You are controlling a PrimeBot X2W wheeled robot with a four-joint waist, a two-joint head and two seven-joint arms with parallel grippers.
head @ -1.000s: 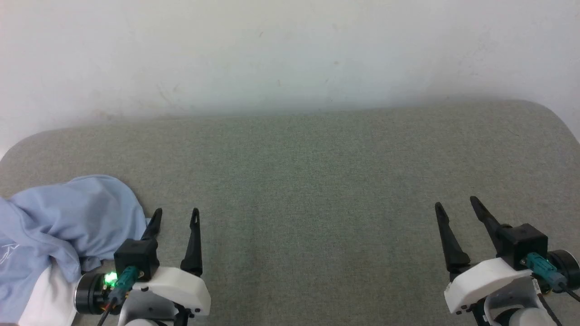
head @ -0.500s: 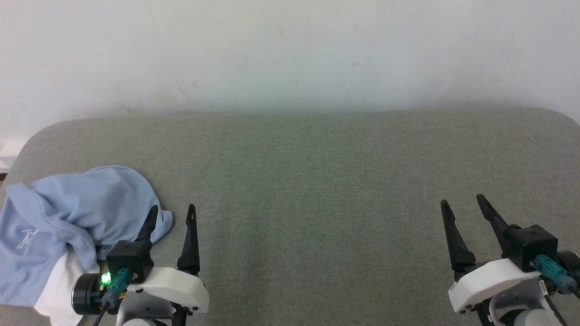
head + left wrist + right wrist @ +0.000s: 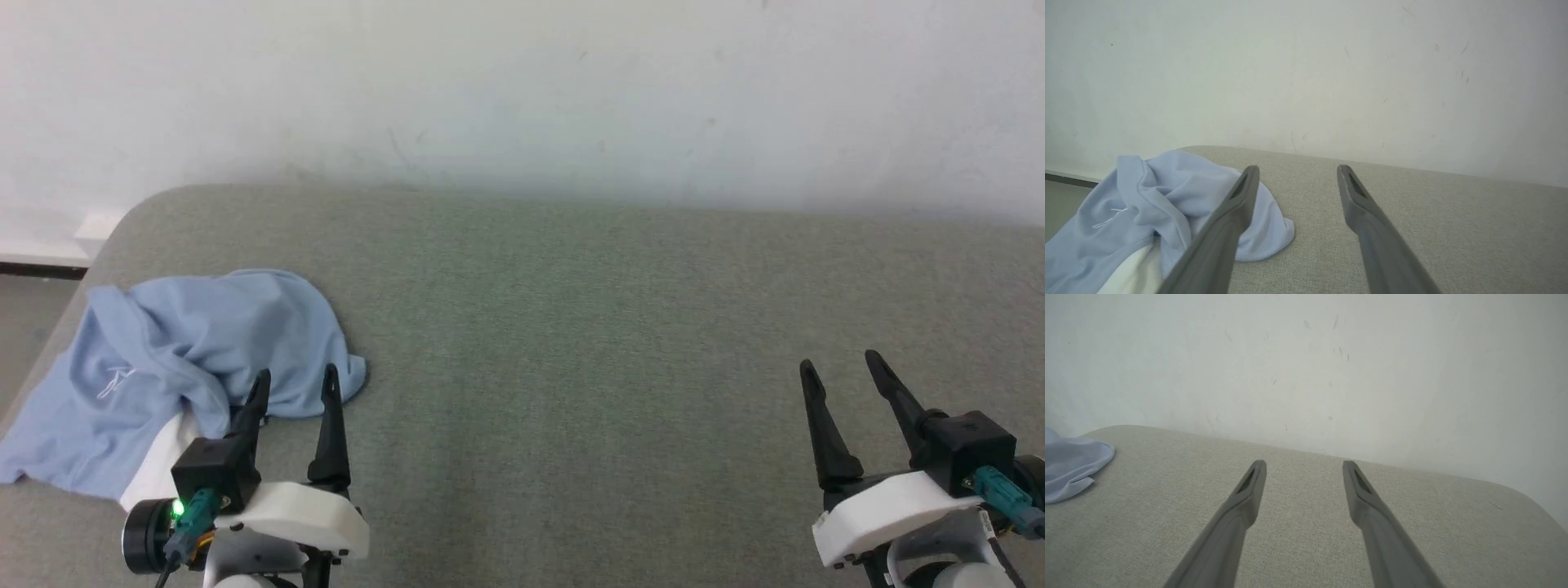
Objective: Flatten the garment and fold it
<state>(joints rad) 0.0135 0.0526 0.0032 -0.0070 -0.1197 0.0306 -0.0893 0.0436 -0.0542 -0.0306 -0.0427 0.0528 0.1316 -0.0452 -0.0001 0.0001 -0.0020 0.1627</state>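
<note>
Though camera now further left, garment (image 3: 204, 343) crumpled, left gripper (image 3: 296, 372) and right gripper (image 3: 839, 359) agape.

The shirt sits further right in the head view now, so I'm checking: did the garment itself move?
No. The garment keeps its place by the rounded left corner of the table; the whole view shifted, so the camera turned.
</note>
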